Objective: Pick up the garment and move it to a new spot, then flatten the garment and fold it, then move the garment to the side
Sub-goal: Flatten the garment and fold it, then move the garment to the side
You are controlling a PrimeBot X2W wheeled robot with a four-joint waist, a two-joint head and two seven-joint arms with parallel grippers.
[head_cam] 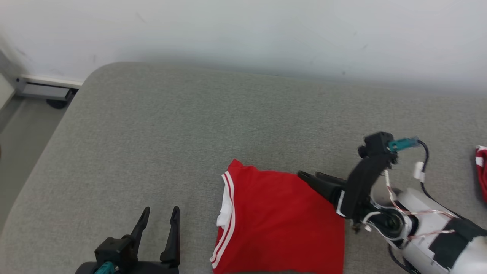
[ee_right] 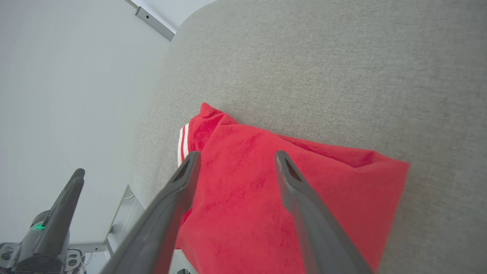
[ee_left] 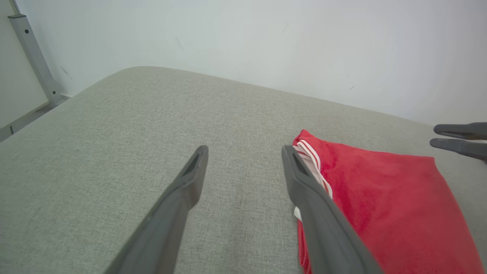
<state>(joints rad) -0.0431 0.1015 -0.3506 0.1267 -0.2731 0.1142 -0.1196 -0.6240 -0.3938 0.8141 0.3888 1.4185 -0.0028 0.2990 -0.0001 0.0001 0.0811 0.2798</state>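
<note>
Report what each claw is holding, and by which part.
Nothing is held. The left claw stands open beside the red garment; the right claw stands open at its far right corner.

Bare test room, grey upholstered surface [head_cam: 190,125], plain white wall [head_cam: 243,30], metal rail [head_cam: 42,89] at its foot.

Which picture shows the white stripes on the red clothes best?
The head view: the white stripes run down the red garment's whole left edge. In the left wrist view a finger of the left gripper covers part of them. The right wrist view catches just a short bit.
</note>
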